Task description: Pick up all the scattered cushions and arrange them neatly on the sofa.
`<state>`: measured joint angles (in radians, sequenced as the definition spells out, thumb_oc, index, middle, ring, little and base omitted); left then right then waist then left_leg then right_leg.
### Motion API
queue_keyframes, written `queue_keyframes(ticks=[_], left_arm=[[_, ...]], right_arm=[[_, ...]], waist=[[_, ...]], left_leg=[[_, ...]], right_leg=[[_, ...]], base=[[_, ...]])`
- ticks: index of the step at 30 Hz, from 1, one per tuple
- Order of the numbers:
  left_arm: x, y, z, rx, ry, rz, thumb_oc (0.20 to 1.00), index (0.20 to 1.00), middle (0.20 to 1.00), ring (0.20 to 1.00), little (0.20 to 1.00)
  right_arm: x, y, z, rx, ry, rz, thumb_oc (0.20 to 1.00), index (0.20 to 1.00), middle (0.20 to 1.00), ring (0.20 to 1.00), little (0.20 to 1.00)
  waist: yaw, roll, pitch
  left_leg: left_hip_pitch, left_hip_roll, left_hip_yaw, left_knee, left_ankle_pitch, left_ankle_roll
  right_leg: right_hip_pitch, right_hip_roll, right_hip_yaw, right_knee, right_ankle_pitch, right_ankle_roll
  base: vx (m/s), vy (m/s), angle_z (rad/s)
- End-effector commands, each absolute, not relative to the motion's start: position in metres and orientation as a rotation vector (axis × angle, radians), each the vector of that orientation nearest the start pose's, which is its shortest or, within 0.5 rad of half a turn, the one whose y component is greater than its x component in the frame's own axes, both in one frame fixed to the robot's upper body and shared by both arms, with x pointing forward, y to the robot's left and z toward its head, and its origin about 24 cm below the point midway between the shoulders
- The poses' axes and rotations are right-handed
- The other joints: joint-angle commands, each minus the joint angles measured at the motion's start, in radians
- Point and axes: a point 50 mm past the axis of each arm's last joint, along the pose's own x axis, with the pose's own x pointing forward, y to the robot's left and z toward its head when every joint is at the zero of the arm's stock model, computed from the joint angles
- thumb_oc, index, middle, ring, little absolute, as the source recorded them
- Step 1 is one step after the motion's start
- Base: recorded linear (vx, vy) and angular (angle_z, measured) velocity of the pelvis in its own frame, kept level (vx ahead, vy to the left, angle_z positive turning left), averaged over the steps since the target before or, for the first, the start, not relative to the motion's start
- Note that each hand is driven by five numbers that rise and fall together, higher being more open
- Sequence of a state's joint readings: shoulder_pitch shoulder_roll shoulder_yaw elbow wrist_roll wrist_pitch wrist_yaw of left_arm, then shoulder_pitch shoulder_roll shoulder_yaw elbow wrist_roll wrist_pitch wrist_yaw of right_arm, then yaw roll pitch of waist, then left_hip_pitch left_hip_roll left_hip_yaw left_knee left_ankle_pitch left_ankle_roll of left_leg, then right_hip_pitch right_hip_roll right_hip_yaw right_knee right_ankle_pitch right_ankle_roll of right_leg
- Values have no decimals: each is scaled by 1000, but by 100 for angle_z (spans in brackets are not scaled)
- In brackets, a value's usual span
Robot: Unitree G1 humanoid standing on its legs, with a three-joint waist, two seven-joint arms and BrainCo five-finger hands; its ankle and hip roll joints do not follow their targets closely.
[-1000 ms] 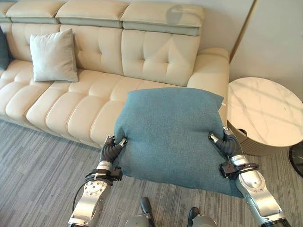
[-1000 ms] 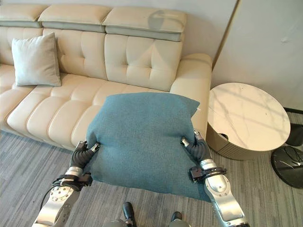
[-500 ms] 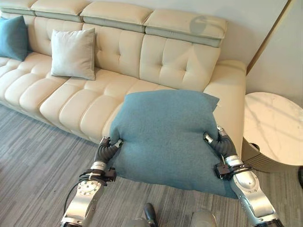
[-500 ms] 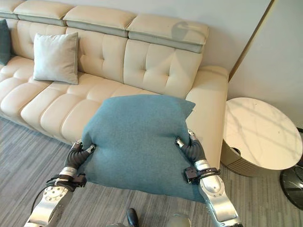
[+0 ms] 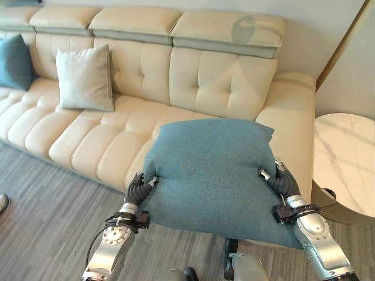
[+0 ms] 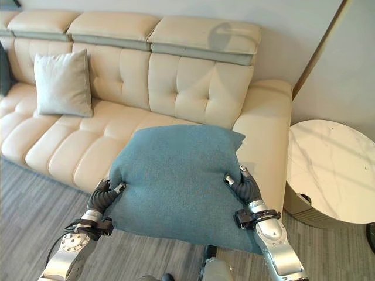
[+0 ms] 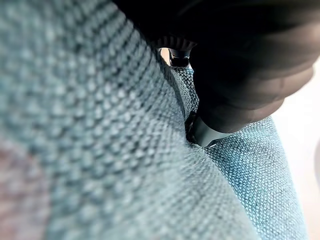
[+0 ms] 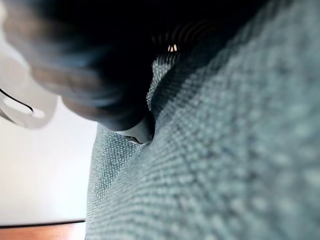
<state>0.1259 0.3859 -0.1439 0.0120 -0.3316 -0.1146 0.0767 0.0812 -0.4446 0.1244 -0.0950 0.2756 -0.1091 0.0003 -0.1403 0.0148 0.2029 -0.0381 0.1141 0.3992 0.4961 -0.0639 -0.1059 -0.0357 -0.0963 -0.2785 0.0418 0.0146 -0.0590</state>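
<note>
Two hands held the big teal cushion [image 5: 211, 172] up in the air, one on each side. My left hand [image 5: 139, 188] pinched its left edge and my right hand [image 5: 278, 181] pinched its right edge, so the fingers of both were clamped on the cloth. The cushion lay wide, stretched from one hand to the other, and it hung flat in front of me, just over the front edge of the sofa [image 5: 234, 88] near its right end.

What mattered for the next move, I thought, was this: the seat lay straight ahead of the cushion, past its far edge, and the right armrest [image 5: 293, 117] was just beside its right corner. Both hands were equally close to the seat, so I judged they would have to go forward together.

On the sofa sat a pale cushion [image 5: 85, 79] leaning on the backrest toward the left end, and a second teal cushion [image 5: 14, 61] at the far left edge. A round marble table [image 6: 331, 170] stood beside the right armrest.

From the head views I saw part of the sofa and where the cushion could go. In the left wrist view the fingers [image 7: 202, 132] dug into the weave [image 7: 100, 150], a pinch the head views did not make so plain.
</note>
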Motion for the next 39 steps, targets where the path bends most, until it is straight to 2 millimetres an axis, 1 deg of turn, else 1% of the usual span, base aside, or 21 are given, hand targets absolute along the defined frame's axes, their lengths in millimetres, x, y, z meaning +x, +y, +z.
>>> queue_keyframes(ticks=[1, 2, 3, 6, 7, 8, 9, 10, 13, 14, 19, 23, 27, 28, 32, 33, 35, 36, 37, 38, 39], left_arm=[[241, 186, 77, 30, -223, -105, 200, 200, 200, 200, 200], [241, 187, 78, 31, -223, -101, 200, 200, 200, 200, 200], [240, 189, 78, 33, -221, -90, 200, 200, 200, 200, 200], [239, 190, 76, 34, -217, -76, 200, 200, 200, 200, 200], [238, 189, 74, 16, -215, -56, 200, 200, 200, 200, 200], [240, 188, 74, 10, -221, -51, 200, 200, 200, 200, 200], [240, 188, 74, 9, -221, -51, 200, 200, 200, 200, 200], [241, 186, 75, -2, -223, -63, 200, 200, 200, 200, 200], [243, 186, 74, -2, -216, -67, 200, 200, 200, 200, 200], [243, 188, 73, 16, -209, -70, 200, 200, 200, 200, 200], [244, 201, 68, 90, -176, -42, 200, 200, 200, 200, 200], [248, 212, 70, 142, -173, 4, 200, 200, 200, 200, 200], [264, 216, 87, 169, -249, 45, 200, 200, 200, 200, 200], [265, 216, 88, 169, -251, 46, 200, 200, 200, 200, 200], [294, 204, 123, 158, -406, 81, 200, 200, 200, 200, 200], [294, 204, 123, 158, -408, 82, 200, 200, 200, 200, 200], [312, 199, 149, 172, -499, 109, 200, 200, 200, 200, 200], [335, 190, 187, 185, -615, 136, 200, 200, 200, 200, 200], [335, 190, 188, 185, -620, 136, 200, 200, 200, 200, 200], [354, 185, 224, 217, -698, 166, 200, 200, 200, 200, 200], [354, 185, 225, 217, -698, 166, 200, 200, 200, 200, 200]], right_arm=[[241, -176, 110, -122, -354, 238, 200, 200, 200, 200, 200], [241, -177, 110, -124, -351, 233, 200, 200, 200, 200, 200], [240, -177, 107, -134, -337, 229, 200, 200, 200, 200, 200], [240, -178, 105, -143, -324, 225, 200, 200, 200, 200, 200], [240, -179, 100, -159, -300, 223, 200, 200, 200, 200, 200], [240, -179, 99, -175, -292, 227, 200, 200, 200, 200, 200], [240, -179, 99, -175, -292, 227, 200, 200, 200, 200, 200], [242, -178, 99, -194, -294, 232, 200, 200, 200, 200, 200], [246, -175, 99, -202, -291, 239, 200, 200, 200, 200, 200], [248, -172, 97, -201, -281, 243, 200, 200, 200, 200, 200], [255, -161, 95, -148, -277, 256, 200, 200, 200, 200, 200], [265, -146, 102, -114, -309, 281, 200, 200, 200, 200, 200], [280, -122, 124, -66, -403, 330, 200, 200, 200, 200, 200], [280, -121, 124, -65, -406, 329, 200, 200, 200, 200, 200], [299, -94, 176, -16, -609, 324, 200, 200, 200, 200, 200], [300, -94, 176, -16, -611, 324, 200, 200, 200, 200, 200], [310, -83, 210, -18, -729, 284, 200, 200, 200, 200, 200], [319, -71, 256, -23, -879, 229, 200, 200, 200, 200, 200], [320, -71, 258, -23, -884, 227, 200, 200, 200, 200, 200], [327, -64, 296, -42, -984, 158, 200, 200, 200, 200, 200], [327, -64, 296, -42, -985, 157, 200, 200, 200, 200, 200]], waist=[[-2, -47, -83], [0, -55, -84], [7, -63, -84], [14, -61, -82], [23, -43, -83], [17, -30, -88], [19, -30, -87], [10, -3, -100], [13, 8, -102], [22, 7, -102], [52, -6, -94], [77, -22, -73], [101, -34, -27], [102, -35, -29], [126, -20, 10], [126, -21, 7], [136, -11, 17], [150, 3, 30], [151, 2, 31], [167, 16, 35], [168, 16, 35]], left_leg=[[75, 51, 22, -210, -67, -6], [60, 63, 11, -257, -57, -7], [41, 65, -22, -353, 6, -13], [32, 71, -62, -392, 42, -25], [19, 89, -197, -477, 99, -43], [26, 94, -229, -512, 109, -46], [30, 94, -226, -516, 110, -46], [65, 90, -208, -551, 103, -49], [79, 67, -203, -545, 92, -37], [91, 47, -190, -539, 78, -28], [83, -6, -177, -505, 31, 13], [46, -27, -169, -480, 10, 35], [-43, -29, -158, -449, 6, 43], [-49, -29, -157, -445, 5, 43], [-182, -49, -192, -422, 19, 44], [-189, -50, -192, -423, 23, 44], [-240, -53, -211, -429, 43, 39], [-288, -56, -229, -441, 68, 32], [-293, -57, -229, -442, 72, 32], [-325, -61, -249, -466, 90, 29], [-325, -61, -249, -466, 90, 29]], right_leg=[[-41, -32, -30, -60, 4, 176], [-33, -37, -17, -62, 0, 178], [-28, -34, 12, -69, 7, 171], [-15, -28, 43, -72, 1, 171], [1, -16, 134, -48, -18, 164], [6, -20, 165, -38, -28, 166], [7, -20, 167, -37, -29, 166], [16, -26, 181, -35, -33, 176], [21, -42, 202, -37, -22, 184], [31, -64, 215, -47, -14, 192], [14, -105, 254, -52, 10, 221], [-37, -109, 280, -37, 25, 235], [-155, -103, 281, -4, 62, 244], [-161, -103, 282, -2, 62, 244], [-253, -118, 280, -18, 85, 237], [-260, -119, 281, -18, 88, 237], [-307, -126, 277, -18, 100, 236], [-346, -131, 263, -19, 107, 239], [-351, -132, 263, -20, 110, 238], [-386, -131, 256, -19, 111, 241], [-386, -131, 257, -18, 111, 241]], base=[[134, 54, -68], [152, 96, -70], [80, 67, -50], [121, 123, -78], [246, 297, -142], [246, 299, -151], [173, 287, -107], [94, 164, -71], [129, 250, -22], [120, 221, -40], [59, 197, -21], [-8, 103, -19], [-86, 26, -29], [-67, 15, -9], [-40, 23, 1], [-32, 3, 12], [-23, -14, 16], [-21, -16, 27], [-20, -7, 38], [-16, 4, 32], [-3, 9, 24]])
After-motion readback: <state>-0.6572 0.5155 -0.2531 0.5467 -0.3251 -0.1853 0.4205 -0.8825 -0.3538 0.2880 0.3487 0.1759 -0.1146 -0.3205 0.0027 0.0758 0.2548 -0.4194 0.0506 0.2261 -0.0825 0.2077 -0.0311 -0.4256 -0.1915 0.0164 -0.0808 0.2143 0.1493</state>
